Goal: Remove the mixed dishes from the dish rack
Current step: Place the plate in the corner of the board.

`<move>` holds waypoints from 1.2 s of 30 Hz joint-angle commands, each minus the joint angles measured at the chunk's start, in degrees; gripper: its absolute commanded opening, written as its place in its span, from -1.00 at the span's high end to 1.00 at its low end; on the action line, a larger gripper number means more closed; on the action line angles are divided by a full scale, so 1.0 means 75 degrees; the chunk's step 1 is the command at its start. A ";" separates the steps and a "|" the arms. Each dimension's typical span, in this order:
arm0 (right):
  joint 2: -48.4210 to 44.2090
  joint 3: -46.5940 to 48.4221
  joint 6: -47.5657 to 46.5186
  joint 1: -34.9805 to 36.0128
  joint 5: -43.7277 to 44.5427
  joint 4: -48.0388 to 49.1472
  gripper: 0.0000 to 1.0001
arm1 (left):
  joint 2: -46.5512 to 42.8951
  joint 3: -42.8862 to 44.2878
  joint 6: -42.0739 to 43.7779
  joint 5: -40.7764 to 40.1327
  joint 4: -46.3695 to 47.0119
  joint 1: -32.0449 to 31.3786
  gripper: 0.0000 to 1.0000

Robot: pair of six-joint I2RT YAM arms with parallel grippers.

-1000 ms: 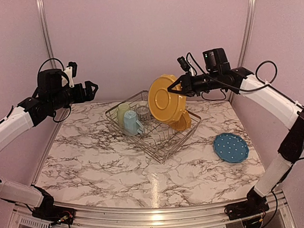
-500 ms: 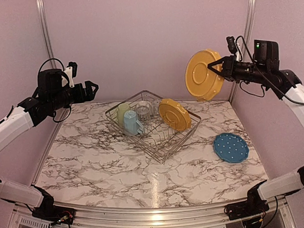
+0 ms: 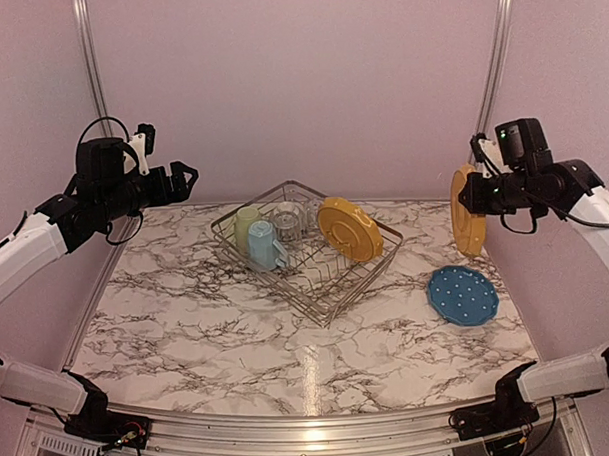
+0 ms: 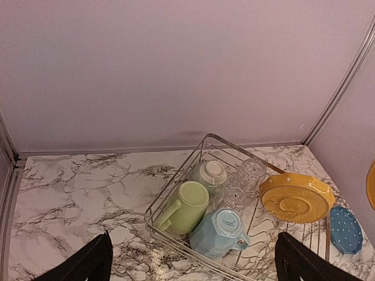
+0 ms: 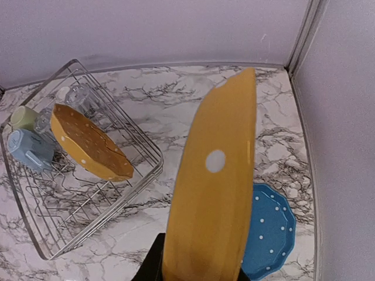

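Right gripper (image 3: 472, 194) is clamped on the rim of a yellow plate (image 3: 467, 220), held on edge in the air over the counter's (image 3: 218, 331) right rear corner, just behind the blue plate (image 3: 463, 294) lying flat near the right edge; the left gripper (image 3: 186, 177) hangs wide open and empty over the left rear corner. I judge the step is setting this plate down, so the next move calls for lowering it and tilting it flat onto the blue plate or beside it, then releasing gently. In the rack (image 3: 327, 302) at the middle rear wait the other yellow plate (image 3: 350, 229), mugs (image 3: 263, 245), cup (image 3: 246, 222) and glasses.
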 commanded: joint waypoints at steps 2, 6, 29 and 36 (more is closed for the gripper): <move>0.0175 -0.0739 -0.0448 -0.0027 0.1814 0.0189 1.00 | -0.0125 0.0010 -0.0039 0.0105 0.0028 0.0011 -0.98; 0.0527 -0.1165 -0.0391 0.0165 0.2413 0.0129 1.00 | -0.0141 0.0010 -0.0044 0.0096 0.0028 0.0013 -0.98; 0.2923 -0.2216 0.0381 0.1140 0.4440 0.0171 1.00 | -0.0215 0.0028 -0.0027 0.0110 0.0005 0.0005 -0.98; 0.3422 -0.2327 0.0399 0.1137 0.4809 0.0321 1.00 | -0.0189 0.0022 -0.0021 0.0085 0.0005 0.0004 -0.98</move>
